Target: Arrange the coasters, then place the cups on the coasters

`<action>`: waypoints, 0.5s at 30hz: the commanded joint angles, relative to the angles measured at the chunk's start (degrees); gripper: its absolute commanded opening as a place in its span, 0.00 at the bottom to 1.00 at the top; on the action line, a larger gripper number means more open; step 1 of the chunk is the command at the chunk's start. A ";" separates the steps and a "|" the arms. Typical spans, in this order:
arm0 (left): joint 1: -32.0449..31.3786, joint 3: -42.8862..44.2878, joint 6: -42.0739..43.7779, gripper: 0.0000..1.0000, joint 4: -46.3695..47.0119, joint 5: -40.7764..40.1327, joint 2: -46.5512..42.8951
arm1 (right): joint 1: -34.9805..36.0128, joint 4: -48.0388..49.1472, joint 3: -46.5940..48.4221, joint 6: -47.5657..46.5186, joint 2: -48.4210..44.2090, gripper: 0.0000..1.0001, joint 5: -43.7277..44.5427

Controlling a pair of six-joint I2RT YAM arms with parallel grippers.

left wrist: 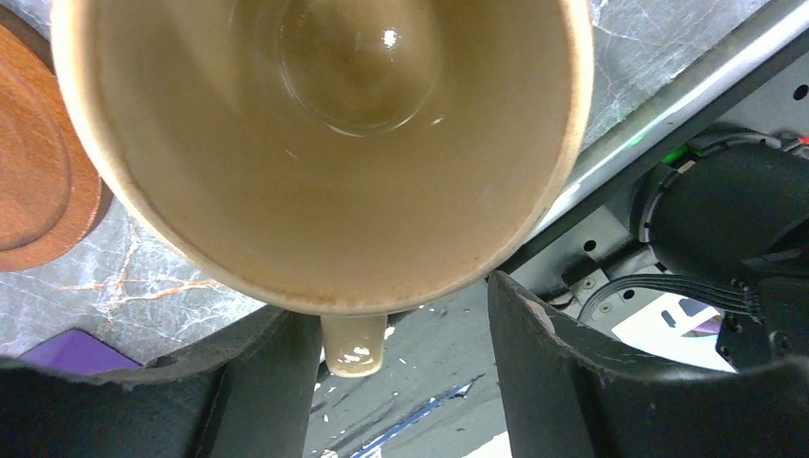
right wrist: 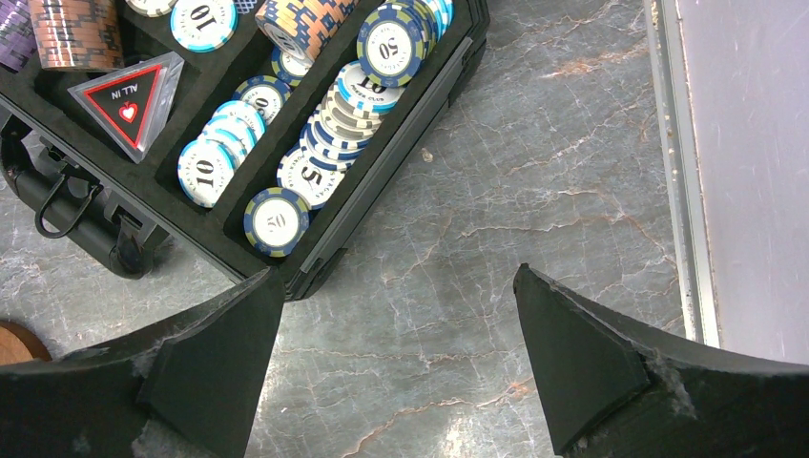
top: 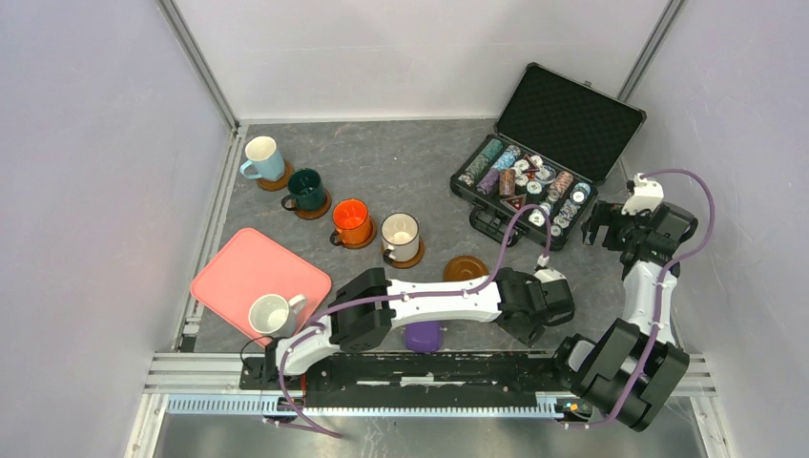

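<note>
A beige cup (left wrist: 324,143) fills the left wrist view, standing upright by the table's near rail. Its handle (left wrist: 353,345) lies between the fingers of my left gripper (left wrist: 399,315), which is open: the handle is against the left finger and well clear of the right one. A bare brown coaster (left wrist: 33,181) lies just left of that cup, the same coaster (top: 466,268) seen from above. My left gripper (top: 544,310) hides the beige cup there. The light blue (top: 262,157), dark green (top: 307,191), orange (top: 351,221) and cream (top: 401,236) cups each stand on a coaster. My right gripper (right wrist: 396,275) is open over bare table.
A white cup (top: 270,313) sits on the pink tray (top: 238,258) at the front left. A purple device (top: 422,336) lies under the left arm. The open poker chip case (top: 534,181) stands at the back right, its corner (right wrist: 315,248) beside the right gripper's left finger.
</note>
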 commanded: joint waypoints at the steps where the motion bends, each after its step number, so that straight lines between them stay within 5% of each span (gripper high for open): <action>1: -0.29 0.52 -3.64 0.69 1.99 2.21 -3.49 | -0.27 1.16 0.61 0.35 -0.13 0.98 -0.66; 15: -0.08 0.52 -3.49 0.72 2.96 4.05 -3.99 | -0.27 1.15 0.65 0.29 -0.05 0.98 -0.93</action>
